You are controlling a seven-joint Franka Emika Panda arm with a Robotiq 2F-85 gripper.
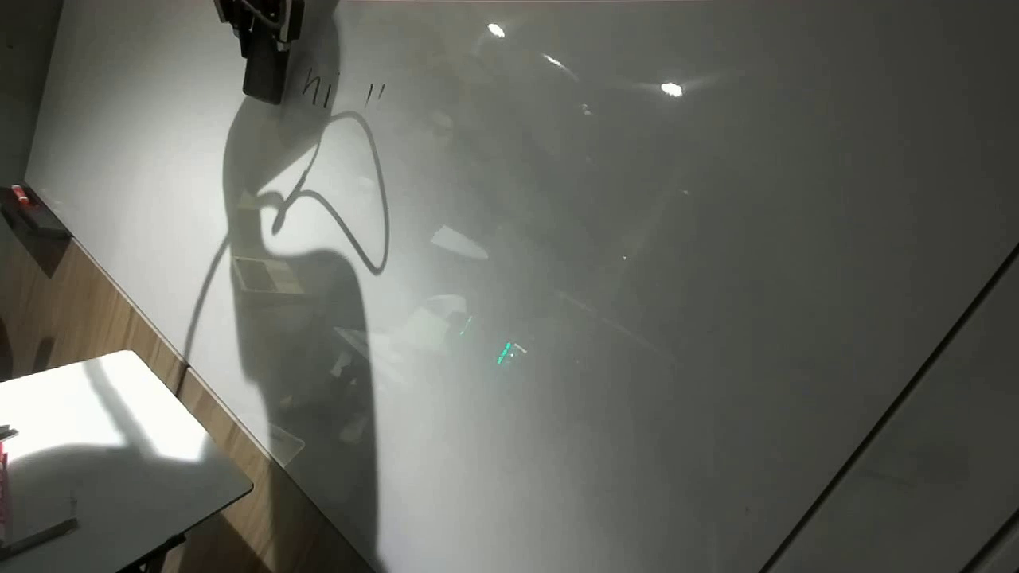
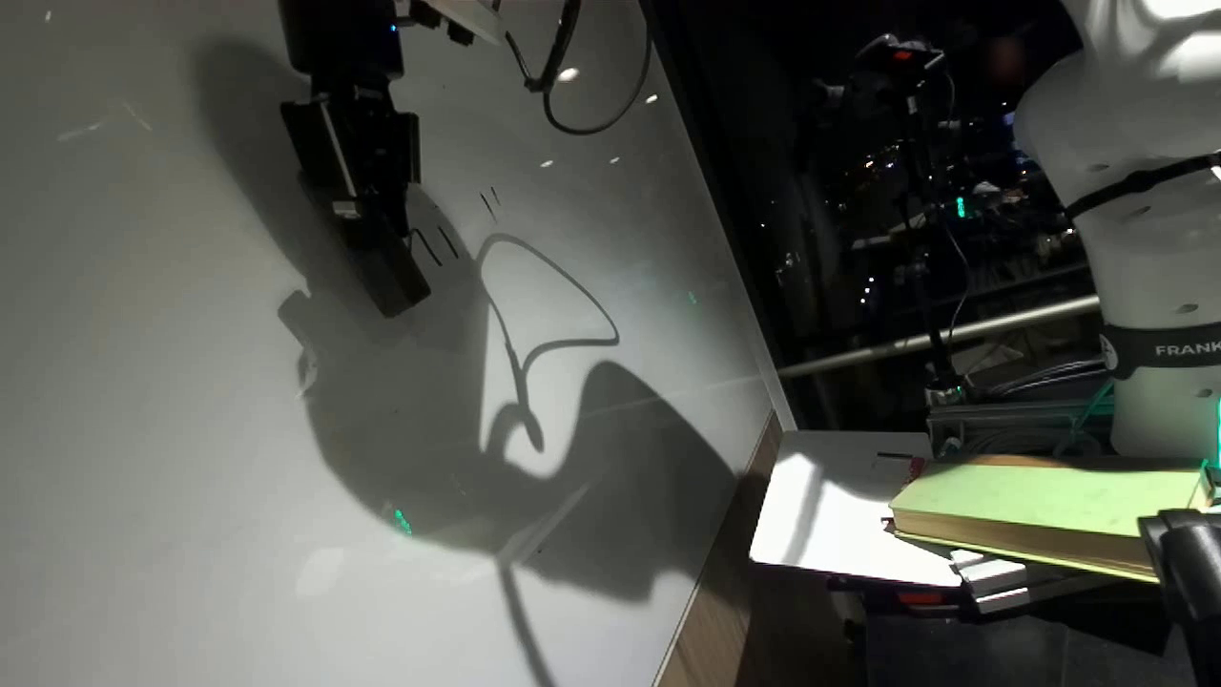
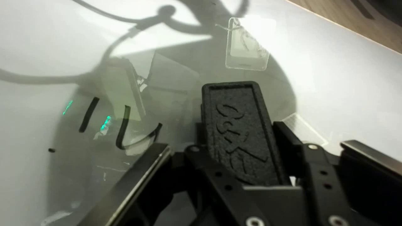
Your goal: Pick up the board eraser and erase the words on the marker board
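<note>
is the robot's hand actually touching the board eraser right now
Touching. The wrist view shows it: the hand has the board eraser clamped between its fingers, one against each long side.

We see a white table [image 1: 151, 501] with a rounded corner, its top part bright, part shadowed. On it, in an exterior view, we find a dark strip [image 1: 38, 539] and, at the view's edge, something red [image 1: 3, 489]. A green book [image 2: 1030, 491] overlaps it in an exterior view; we cannot tell whether the two touch.
</note>
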